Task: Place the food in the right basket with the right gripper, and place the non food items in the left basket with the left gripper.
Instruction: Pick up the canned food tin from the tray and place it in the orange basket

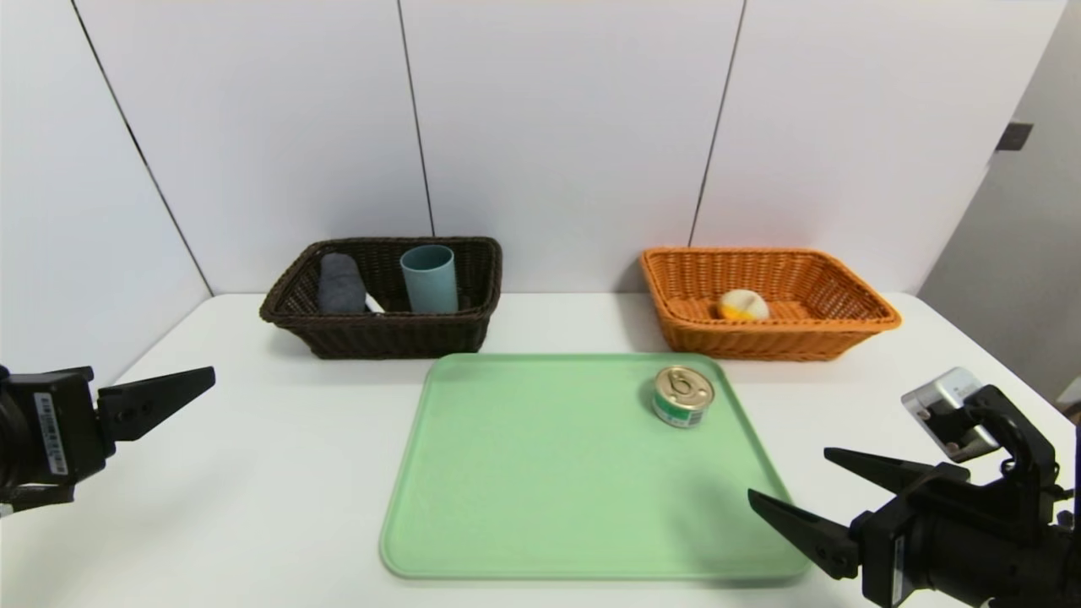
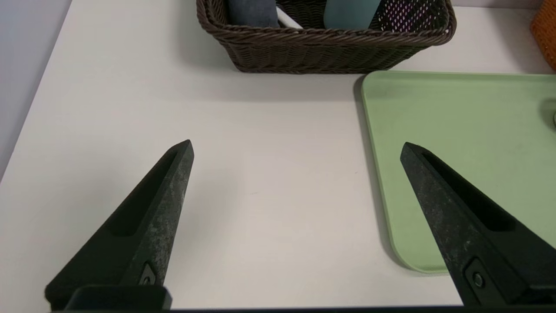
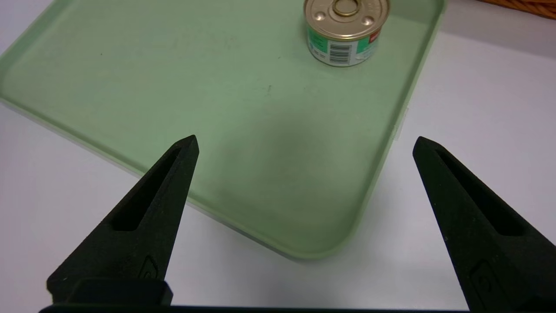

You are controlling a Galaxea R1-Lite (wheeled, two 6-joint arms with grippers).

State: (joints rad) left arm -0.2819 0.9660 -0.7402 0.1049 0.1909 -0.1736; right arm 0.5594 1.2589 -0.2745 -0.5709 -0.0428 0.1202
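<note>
In the head view, the dark basket (image 1: 397, 338) stood at the upper left of the frame, holding a gray cloth (image 1: 340, 285), a white item (image 1: 373, 303) and a blue cup (image 1: 432, 283). The orange basket (image 1: 777, 344), upper right, held a white and yellow food item (image 1: 743, 306). Only this view showed that item. The can (image 1: 682, 397) sat on the green tray (image 1: 583, 473), right of the frame's center. The left gripper (image 1: 181, 393) hung at the left edge, the right gripper (image 1: 785, 477) at the lower right, its fingers apart and empty.

The left wrist view showed the left gripper wide open with nothing between its fingers. It alone revealed a dotted, dark patch (image 2: 406, 15) inside the dark basket, top right of center.

The right wrist view showed the right gripper open and empty too, and, at top center, the can's barcode (image 3: 339, 53) clearly.
</note>
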